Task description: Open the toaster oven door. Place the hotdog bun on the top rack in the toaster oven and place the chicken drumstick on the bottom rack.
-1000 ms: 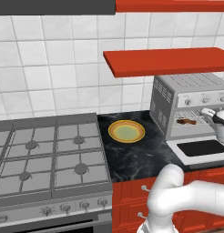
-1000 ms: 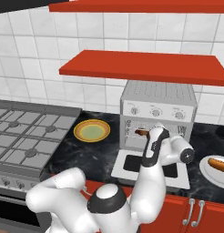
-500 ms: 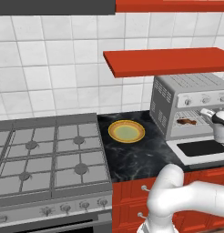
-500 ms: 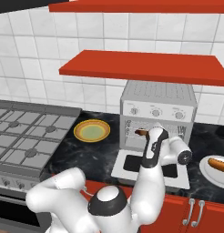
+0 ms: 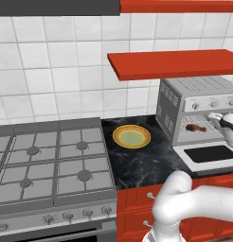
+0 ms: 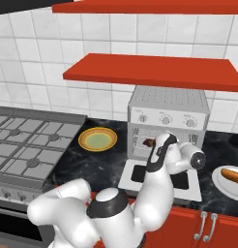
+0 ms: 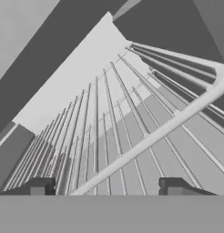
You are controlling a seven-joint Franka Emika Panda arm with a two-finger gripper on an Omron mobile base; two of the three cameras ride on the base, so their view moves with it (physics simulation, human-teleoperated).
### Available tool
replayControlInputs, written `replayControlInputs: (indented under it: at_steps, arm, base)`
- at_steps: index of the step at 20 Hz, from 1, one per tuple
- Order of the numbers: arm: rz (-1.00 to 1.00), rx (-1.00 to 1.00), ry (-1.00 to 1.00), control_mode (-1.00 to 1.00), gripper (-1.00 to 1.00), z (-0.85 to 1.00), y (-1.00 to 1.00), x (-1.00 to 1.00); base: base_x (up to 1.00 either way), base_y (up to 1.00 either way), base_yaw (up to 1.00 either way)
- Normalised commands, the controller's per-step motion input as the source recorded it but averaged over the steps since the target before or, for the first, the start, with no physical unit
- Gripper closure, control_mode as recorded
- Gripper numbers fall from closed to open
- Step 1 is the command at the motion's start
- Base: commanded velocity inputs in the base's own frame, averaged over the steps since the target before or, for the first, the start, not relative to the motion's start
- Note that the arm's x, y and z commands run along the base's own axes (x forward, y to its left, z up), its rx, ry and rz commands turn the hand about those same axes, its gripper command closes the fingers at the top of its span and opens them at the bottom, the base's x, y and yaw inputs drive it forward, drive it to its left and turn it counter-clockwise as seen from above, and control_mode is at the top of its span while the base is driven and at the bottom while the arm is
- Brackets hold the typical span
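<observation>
One toaster oven [image 5: 194, 106], one chicken drumstick [image 5: 195, 127] and one yellow plate [image 5: 131, 136] are counted on the black bench [image 5: 147, 163]; the pincer [image 7: 104, 186] is released.

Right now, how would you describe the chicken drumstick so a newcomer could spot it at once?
Find the silver toaster oven on the black counter under the red shelf, its door folded down flat in front. Inside the open cavity lies the chicken drumstick, a small brown piece on a wire rack. It is the only dark brown thing there, unlike the yellow plate beside the oven.
</observation>
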Motion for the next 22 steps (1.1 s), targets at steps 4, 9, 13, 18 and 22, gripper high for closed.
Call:
replayControlInputs:
  at_steps: [4,9,13,18,22]
  arm:
    - [0.00,0.00,0.24,-1.00,-1.00,-0.70,0.42,-0.19]
    - [0.00,0.00,0.22,-1.00,-1.00,-0.64,0.45,-0.06]
    - [0.00,0.00,0.19,-1.00,-1.00,-0.62,0.52,-0.03]
    - [0.00,0.01,0.03,-1.00,-1.00,-0.19,0.51,0.06]
    - [0.00,0.04,-0.05,-1.00,-1.00,-0.11,0.47,0.26]
  base:
    - [0.00,0.00,0.00]
    - [0.00,0.00,0.00]
    - [0.00,0.00,0.00]
    - [0.00,0.00,0.00]
    - [0.00,0.00,0.00]
